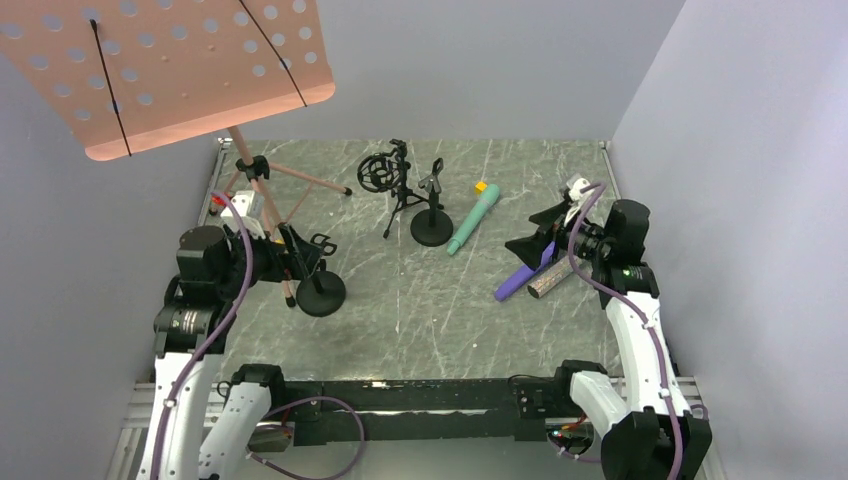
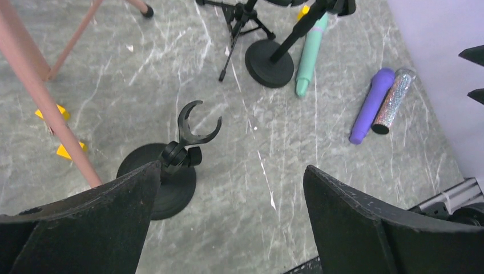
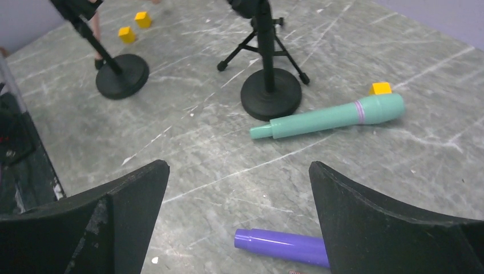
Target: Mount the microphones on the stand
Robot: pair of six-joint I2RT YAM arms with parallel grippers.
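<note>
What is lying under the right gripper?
The purple microphone lies below the open right gripper; its head end is covered by a finger. The glittery microphone lies beside it.

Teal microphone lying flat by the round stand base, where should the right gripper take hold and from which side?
Probably the slim handle of the teal microphone, about midway, coming straight down with the jaws straddling its width. It lies flat, its head is thicker, and its tail sits close to the round stand base, leaving little room there.
</note>
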